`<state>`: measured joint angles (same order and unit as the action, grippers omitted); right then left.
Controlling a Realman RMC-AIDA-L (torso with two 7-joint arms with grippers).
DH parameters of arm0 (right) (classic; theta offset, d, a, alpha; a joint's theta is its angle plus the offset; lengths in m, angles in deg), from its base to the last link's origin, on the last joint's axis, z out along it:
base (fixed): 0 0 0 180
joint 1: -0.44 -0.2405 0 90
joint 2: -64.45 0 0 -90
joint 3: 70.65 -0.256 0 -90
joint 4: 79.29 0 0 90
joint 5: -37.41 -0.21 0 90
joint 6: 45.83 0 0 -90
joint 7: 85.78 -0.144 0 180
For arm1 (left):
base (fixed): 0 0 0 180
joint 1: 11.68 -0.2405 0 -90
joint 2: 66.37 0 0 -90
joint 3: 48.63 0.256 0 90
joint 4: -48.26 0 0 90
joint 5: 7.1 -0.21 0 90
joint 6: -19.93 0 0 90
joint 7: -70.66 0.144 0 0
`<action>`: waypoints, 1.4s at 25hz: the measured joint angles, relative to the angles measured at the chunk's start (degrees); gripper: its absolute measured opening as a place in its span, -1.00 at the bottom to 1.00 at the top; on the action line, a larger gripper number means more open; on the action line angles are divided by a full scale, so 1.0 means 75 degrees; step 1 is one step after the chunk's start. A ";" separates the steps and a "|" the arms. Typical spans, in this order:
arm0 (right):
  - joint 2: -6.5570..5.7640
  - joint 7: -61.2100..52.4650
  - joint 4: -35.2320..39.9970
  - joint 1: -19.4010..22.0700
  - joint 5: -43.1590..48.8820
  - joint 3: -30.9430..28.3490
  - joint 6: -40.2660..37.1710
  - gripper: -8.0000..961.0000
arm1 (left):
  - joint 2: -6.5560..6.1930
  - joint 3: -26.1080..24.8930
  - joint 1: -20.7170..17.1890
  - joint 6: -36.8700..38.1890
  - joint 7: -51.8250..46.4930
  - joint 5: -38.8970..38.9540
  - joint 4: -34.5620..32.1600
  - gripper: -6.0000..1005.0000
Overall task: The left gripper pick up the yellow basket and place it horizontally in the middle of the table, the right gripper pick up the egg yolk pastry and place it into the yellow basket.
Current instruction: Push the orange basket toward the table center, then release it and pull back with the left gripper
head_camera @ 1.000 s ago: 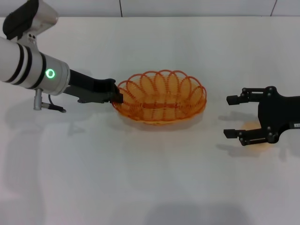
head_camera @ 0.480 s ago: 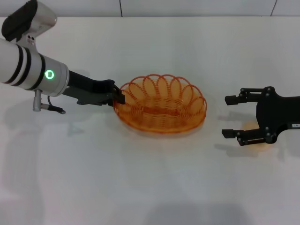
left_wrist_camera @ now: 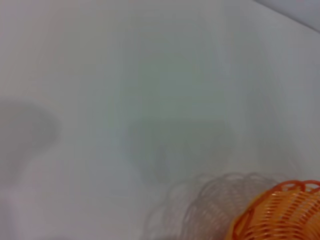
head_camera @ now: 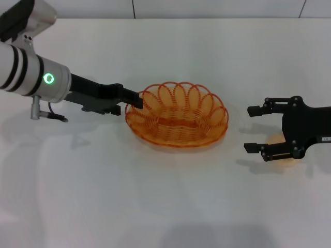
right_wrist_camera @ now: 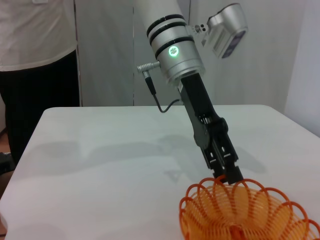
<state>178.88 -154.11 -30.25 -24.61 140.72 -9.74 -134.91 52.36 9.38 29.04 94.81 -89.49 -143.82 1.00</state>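
Observation:
The yellow basket lies level on the white table, near its middle. My left gripper is opening at the basket's left rim. The right wrist view shows its fingers at the rim loops of the basket. Part of the basket also shows in the left wrist view. My right gripper is open to the right of the basket and apart from it. The egg yolk pastry is mostly hidden under the right gripper; only a pale yellow patch shows between its fingers.
A person in a white shirt and dark trousers stands beyond the table's far edge in the right wrist view. A cable hangs from the left arm, close above the table.
The basket has tipped from a tilted pose to level and moved slightly toward me. The left gripper has opened partway. The right gripper has hardly moved.

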 joint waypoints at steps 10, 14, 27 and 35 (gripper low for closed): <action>0.0020 -0.0221 0.0051 0.0025 -0.0007 -0.0085 0.0000 0.46 | -0.0102 -0.0023 -0.0230 0.0558 0.1097 0.0179 -0.0504 0.54; 0.0023 -0.0465 0.0157 0.0053 -0.0007 -0.0116 0.0036 0.45 | -0.0175 -0.0024 -0.0441 0.0858 0.2371 0.0190 -0.0987 0.54; -0.0021 -0.1379 0.0446 0.0127 0.0070 -0.0200 0.0080 0.44 | -0.0355 -0.0557 -0.1533 0.2080 0.7017 0.1599 -0.2142 0.53; -0.0078 -0.2268 0.0634 0.0136 0.0213 -0.0165 -0.0003 0.43 | -0.0457 -0.0797 -0.1769 0.2801 0.9207 0.1793 -0.1508 0.53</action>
<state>178.30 -171.12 -25.50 -23.59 142.32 -10.98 -134.93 48.93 3.40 15.77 115.81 -20.43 -130.38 -10.31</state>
